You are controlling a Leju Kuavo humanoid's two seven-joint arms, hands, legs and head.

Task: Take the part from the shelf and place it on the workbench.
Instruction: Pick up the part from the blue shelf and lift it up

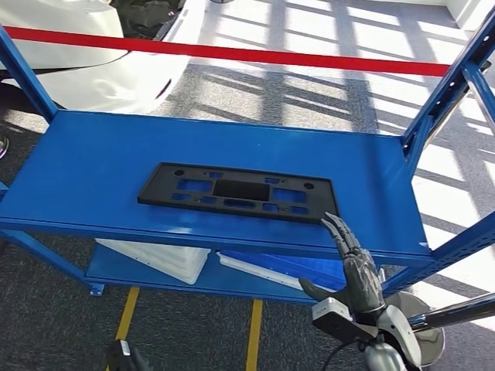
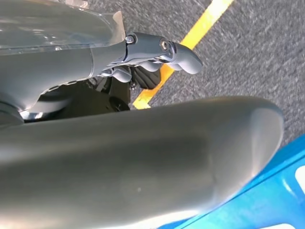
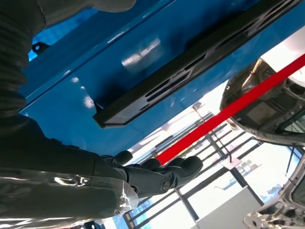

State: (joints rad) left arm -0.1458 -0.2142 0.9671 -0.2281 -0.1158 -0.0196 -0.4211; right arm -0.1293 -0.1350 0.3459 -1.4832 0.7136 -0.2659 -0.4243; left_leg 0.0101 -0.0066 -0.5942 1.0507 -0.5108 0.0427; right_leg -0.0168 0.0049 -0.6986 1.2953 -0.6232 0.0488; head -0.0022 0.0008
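**Right hand up by the black part on the blue shelf**

The right hand is closest to us, low in the head view. Its dark fingers point up and are spread a little. It holds nothing. The fingertips are at the front edge of the shelf, just beside the right end of the black plastic part. I cannot tell if they touch the part.

The part is long, flat and black, with many holes cut in it. It lies flat in the middle of the top board of the blue shelf.

The left hand hangs low over the grey floor, near a yellow line. Its fingers are nearly straight and nothing is in them.

On the lower board lie a white part and a blue part, side by side. Behind the shelf a red tape runs across, and a white car body stands on the far left
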